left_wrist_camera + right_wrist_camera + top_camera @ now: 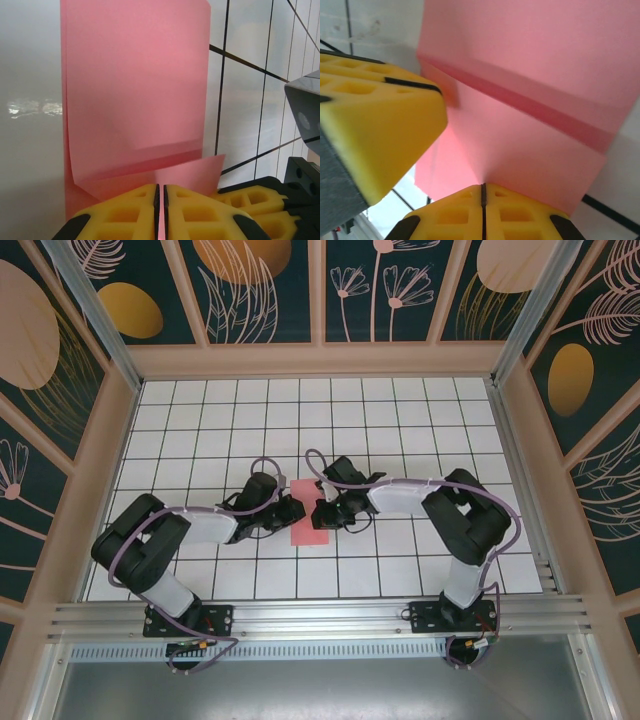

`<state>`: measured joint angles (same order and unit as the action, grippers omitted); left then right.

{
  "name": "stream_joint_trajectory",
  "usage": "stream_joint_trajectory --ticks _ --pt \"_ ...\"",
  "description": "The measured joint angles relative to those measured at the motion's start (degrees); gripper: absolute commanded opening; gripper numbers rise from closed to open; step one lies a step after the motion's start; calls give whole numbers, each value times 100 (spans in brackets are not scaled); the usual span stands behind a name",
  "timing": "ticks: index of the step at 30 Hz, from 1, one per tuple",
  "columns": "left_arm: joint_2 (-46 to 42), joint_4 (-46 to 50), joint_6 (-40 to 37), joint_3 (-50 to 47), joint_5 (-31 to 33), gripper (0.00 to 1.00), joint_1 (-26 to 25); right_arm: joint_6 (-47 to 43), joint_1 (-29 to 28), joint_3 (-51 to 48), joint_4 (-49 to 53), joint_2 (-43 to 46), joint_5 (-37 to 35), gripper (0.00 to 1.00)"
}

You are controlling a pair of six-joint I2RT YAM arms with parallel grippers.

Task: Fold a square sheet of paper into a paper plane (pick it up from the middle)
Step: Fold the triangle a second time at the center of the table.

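The square sheet of paper (310,535) is lying folded over on itself near the middle of the white tiled table (400,420) in the top view, showing as a narrow pink strip running near to far. The left gripper (292,512) is meeting its left edge and the right gripper (322,515) is reaching over its right side, so both arms are converging on it. In the left wrist view the square sheet of paper (135,90) is rising away from the camera, with a lower flap doubling back under it. The left gripper (160,210) is closing its yellow fingers with a thin pink sliver of the sheet showing in the gap between them. A dark grey casing (302,117) is showing at the right edge over the tiles. In the right wrist view the square sheet of paper (530,100) is carrying a darker fold line slanting across it. The right gripper (482,212) is holding its fingers together on the sheet's near edge. The left gripper's yellow finger (380,130) is sitting just beside the sheet's left edge.
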<state>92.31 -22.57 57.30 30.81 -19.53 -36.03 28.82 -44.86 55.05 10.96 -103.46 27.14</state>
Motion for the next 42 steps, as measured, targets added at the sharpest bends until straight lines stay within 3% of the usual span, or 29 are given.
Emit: stream_joint_trajectory --ticks 24,42 --pt "192 184 136 107 293 10 -15 -94 -111 109 98 -96 -50 9" --pt "192 227 197 133 352 10 -42 -146 -164 -984 151 787 -59 9"
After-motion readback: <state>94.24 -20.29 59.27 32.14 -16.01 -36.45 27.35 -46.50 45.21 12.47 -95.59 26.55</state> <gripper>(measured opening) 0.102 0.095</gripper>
